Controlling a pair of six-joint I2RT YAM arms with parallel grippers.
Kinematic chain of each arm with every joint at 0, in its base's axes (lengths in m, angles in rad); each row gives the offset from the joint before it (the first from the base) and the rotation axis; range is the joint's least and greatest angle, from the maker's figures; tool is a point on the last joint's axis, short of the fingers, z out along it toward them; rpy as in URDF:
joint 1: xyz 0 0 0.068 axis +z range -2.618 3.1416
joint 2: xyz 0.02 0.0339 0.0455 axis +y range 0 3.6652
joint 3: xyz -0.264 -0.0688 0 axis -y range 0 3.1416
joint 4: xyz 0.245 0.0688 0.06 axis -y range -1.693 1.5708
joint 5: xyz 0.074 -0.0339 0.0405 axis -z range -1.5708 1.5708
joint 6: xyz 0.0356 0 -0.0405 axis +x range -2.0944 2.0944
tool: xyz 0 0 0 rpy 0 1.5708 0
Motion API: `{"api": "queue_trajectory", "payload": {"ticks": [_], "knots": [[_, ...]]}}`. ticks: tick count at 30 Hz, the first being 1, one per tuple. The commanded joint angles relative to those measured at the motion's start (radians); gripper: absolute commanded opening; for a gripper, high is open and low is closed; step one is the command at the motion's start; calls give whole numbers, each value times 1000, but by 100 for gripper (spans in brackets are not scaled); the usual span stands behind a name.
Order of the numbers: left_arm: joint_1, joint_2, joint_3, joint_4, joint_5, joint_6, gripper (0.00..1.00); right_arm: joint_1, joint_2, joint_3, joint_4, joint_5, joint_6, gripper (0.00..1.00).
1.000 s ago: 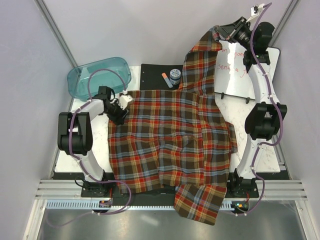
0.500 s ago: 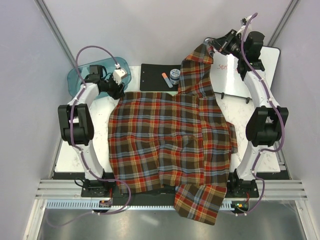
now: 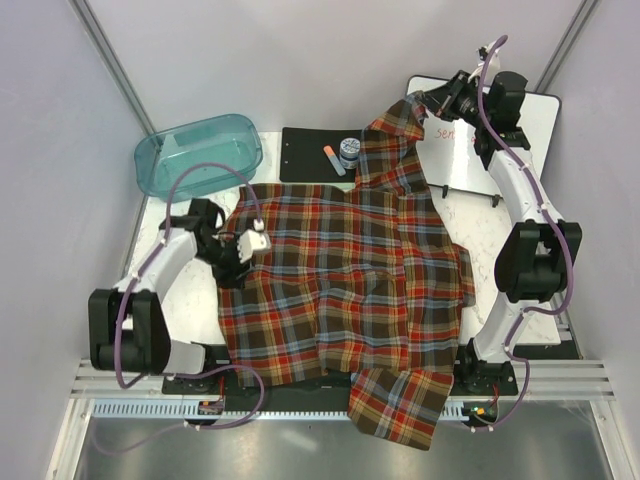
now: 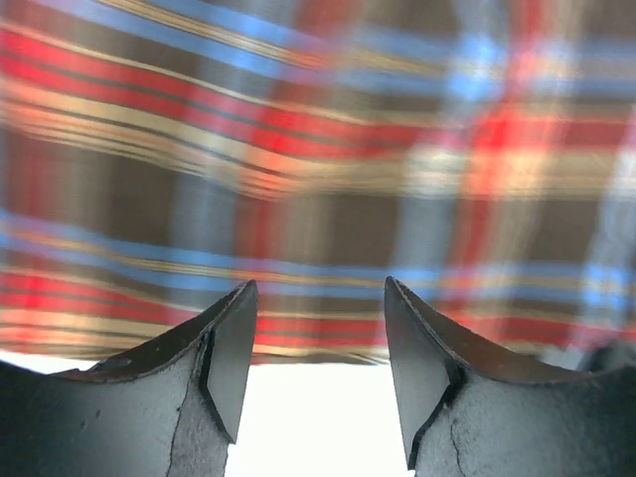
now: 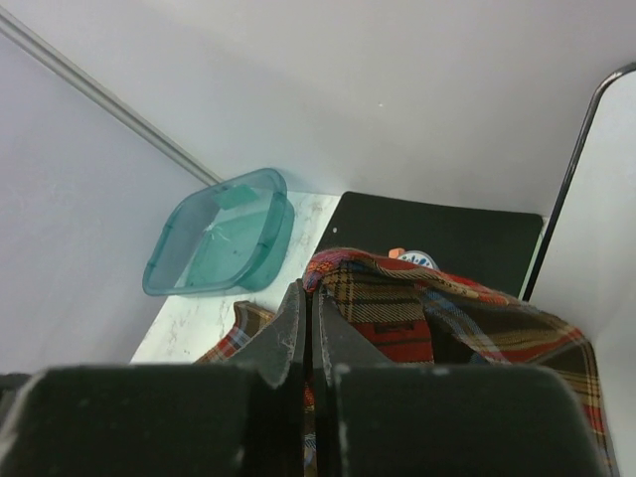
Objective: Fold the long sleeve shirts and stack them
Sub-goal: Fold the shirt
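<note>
The plaid flannel shirt (image 3: 340, 280) lies spread over the white table, one part hanging off the near edge. My right gripper (image 3: 425, 100) is shut on a fold of the shirt (image 5: 397, 298) and holds it raised at the far right. My left gripper (image 3: 243, 262) is open and empty at the shirt's left edge, low over the table. In the left wrist view the shirt's edge (image 4: 318, 199) lies just past my fingertips (image 4: 238, 318), with bare white table between the fingers.
A teal plastic bin (image 3: 198, 153) stands at the far left. A black clipboard (image 3: 310, 150) with a small round tin (image 3: 350, 150) and a marker (image 3: 333, 158) lies at the back. A whiteboard (image 3: 490, 150) lies at the far right.
My left arm rose a little and moved nearer along the shirt's left edge. My right gripper has stayed high with the fold, shifting slightly.
</note>
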Motion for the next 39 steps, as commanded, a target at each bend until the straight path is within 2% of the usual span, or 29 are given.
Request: {"api": "queue_trajectory", "payload": {"ticks": [1,4,7,8,15,20,22,25,26,28,29,31,32,35,38,39], "knots": [[-58,-93,-150,-106,-120,95,61,8,-49,-7,6,-5,-45,0],[-132,-101,-218,-23,-157,7,61,6,-53,-10,-10,-4,-61,0],[-191,-64,-268,82,-249,-57,61,6,-59,-10,-16,0,-72,0],[-208,-57,-293,107,-319,-71,60,6,-61,-12,-17,1,-75,0],[-215,12,-339,204,-568,15,59,6,-47,3,-30,1,-91,0],[-203,29,-327,222,-669,90,59,6,-38,5,-33,1,-100,0],[-204,5,-322,207,-656,113,61,6,-36,6,-33,1,-98,0],[-201,-52,-263,129,-543,128,63,6,-42,6,-14,-13,-71,0],[-193,-57,-179,79,-442,113,64,6,-47,3,-2,-16,-57,0],[-151,-37,-64,58,-328,67,65,6,-62,-3,41,-27,-7,0],[-131,-18,69,46,-220,17,66,8,-68,-6,56,-30,9,0],[-80,85,202,55,-132,-43,66,11,-81,-6,91,-27,43,0],[-65,123,322,81,-72,-112,66,11,-82,-6,102,-28,50,0],[-34,297,521,179,-9,-195,66,15,-82,5,115,-30,75,0],[-32,413,607,337,4,-209,67,14,-90,6,108,-42,80,0],[-34,434,617,444,7,-218,67,14,-96,5,101,-45,80,0]]}}
